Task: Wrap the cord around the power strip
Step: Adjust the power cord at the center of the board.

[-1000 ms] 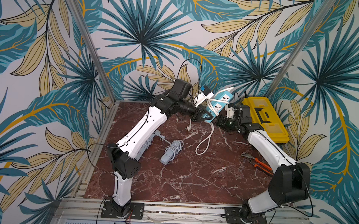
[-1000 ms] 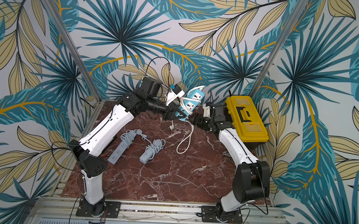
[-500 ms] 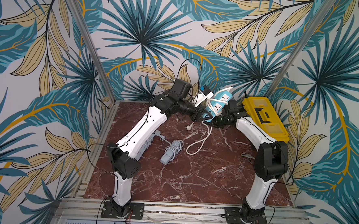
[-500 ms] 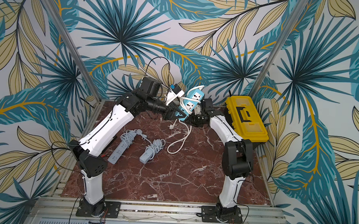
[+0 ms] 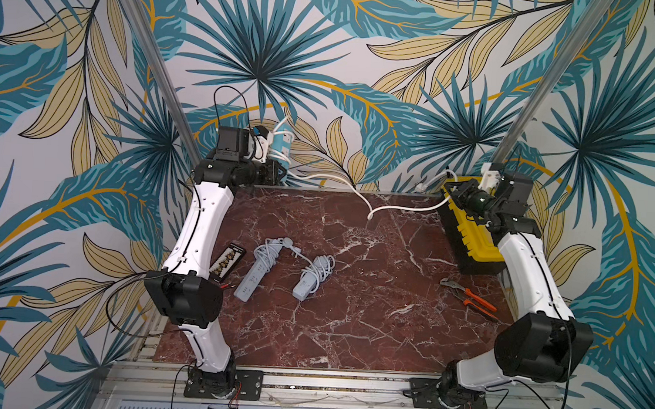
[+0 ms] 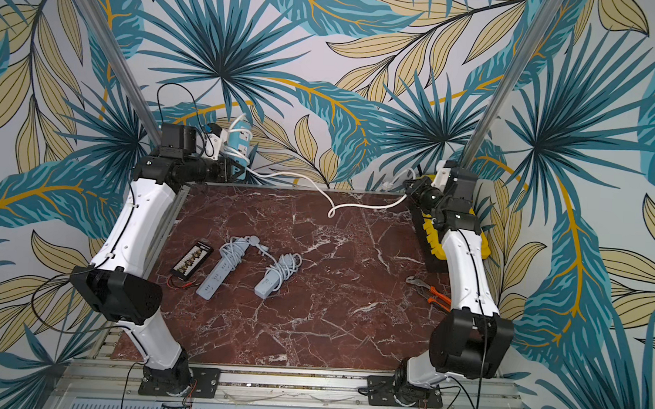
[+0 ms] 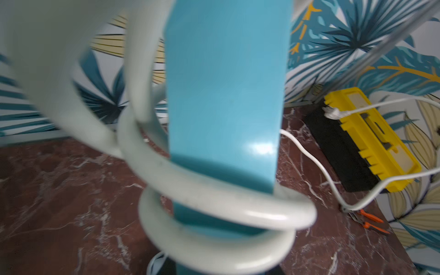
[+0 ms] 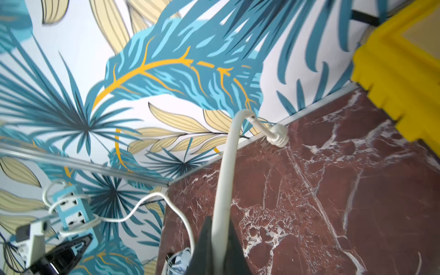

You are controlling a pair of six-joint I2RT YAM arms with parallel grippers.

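Below both grippers spreads the dark red marble tabletop [image 5: 351, 310], and right under the right gripper [image 5: 449, 189] sits the yellow-lidded black plastic toolbox [image 5: 474, 240]. Well across from it, the left gripper [image 5: 278, 171] is clamped on the lower end of the light blue oblong power strip [image 5: 281, 147], held clear of the table by the back wall. The strip's long axis stands near upright, tilted a little, its free end pointing up from the jaws. Its socket face looks toward the right gripper. A few turns of the thick white round cord [image 5: 402, 208] already ring the strip just above the left jaws. From there the cord sags down to or near the marble about midway between the grippers, then rises into the right gripper, whose jaws are pinched together on it just back from the white plug [image 8: 277, 138]. Wrapping looks part done, with the slack stretched out sideways. Next the right gripper should open and let go of the cord
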